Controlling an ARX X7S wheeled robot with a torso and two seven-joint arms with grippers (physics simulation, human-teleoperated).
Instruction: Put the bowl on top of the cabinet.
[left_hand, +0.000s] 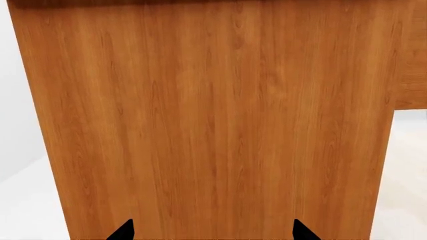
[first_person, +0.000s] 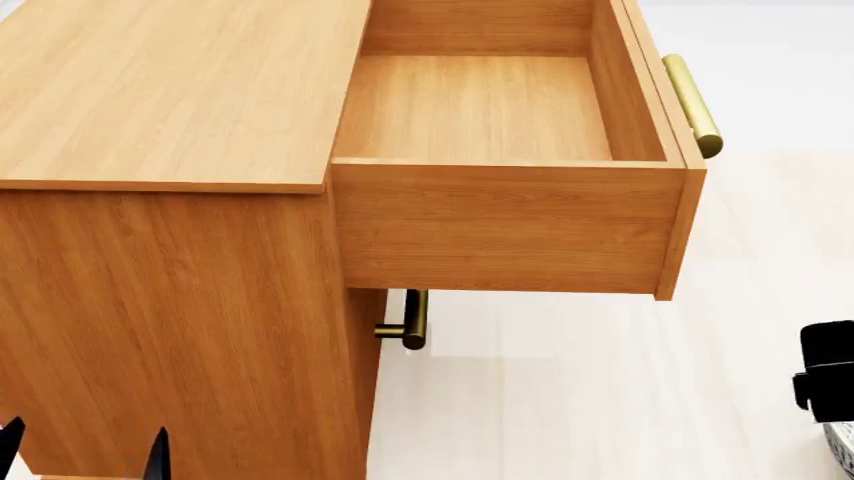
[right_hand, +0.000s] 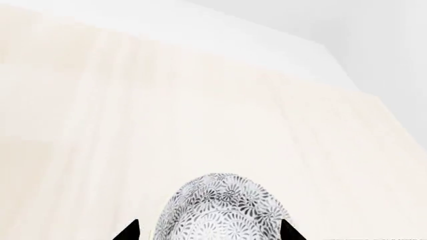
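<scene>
1. Bowl (right_hand: 220, 210) sits between right gripper (right_hand: 209, 231) fingertips, apparently gripped; only a sliver shows at head view's lower right, low and well apart from cabinet (first_person: 174, 90).
2. Still to do: lift and set on cabinet top, beside open drawer (first_person: 507, 225).
3. Left gripper (left_hand: 212, 230) spread wide, holding nothing, facing cabinet side.

Matt wood-grain cabinet (first_person: 174, 90), brass handles (first_person: 691, 103)

floor (first_person: 561, 400): pale wood planks | wall (right_hand: 373, 30): plain white
</scene>
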